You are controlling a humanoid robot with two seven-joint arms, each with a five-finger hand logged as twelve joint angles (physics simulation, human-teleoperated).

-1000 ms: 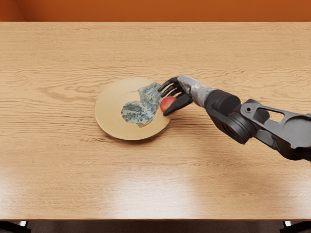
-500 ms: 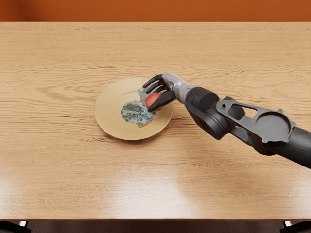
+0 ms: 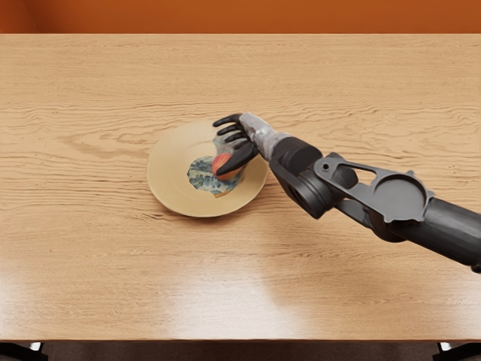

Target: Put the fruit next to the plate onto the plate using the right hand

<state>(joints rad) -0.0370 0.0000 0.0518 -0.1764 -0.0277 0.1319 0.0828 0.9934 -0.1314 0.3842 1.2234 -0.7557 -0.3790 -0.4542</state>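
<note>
Item 1. The work surface is a light-grained wooden table point(image 3: 113, 263), seen from above at a slant. A flat orange wall point(image 3: 225, 15) runs along its far edge.

Item 2. A round tan plate point(image 3: 167, 171) sits left of the table's centre. Its well carries a mottled blue-green pattern point(image 3: 200, 176), and its broad rim is plain except at the upper right.

Item 3. The dark grey, jointed right arm point(image 3: 391, 201) enters from the right edge of the view and reaches leftward across the table. Its hand crosses the plate's right rim.

Item 4. The black five-fingered right hand point(image 3: 239, 141) is positioned over the right half of the plate. Its upper fingers point(image 3: 225, 120) fan out to the left, while the lower digits curl down around the load.

Item 5. A small, round, red-orange fruit point(image 3: 222, 163) is clasped in that hand. Only its left face shows, and the rest is covered by the digits. It lies over the right edge of the patterned well.

Item 6. This view does not show whether the fruit touches the plate surface or is held just above it.
</note>
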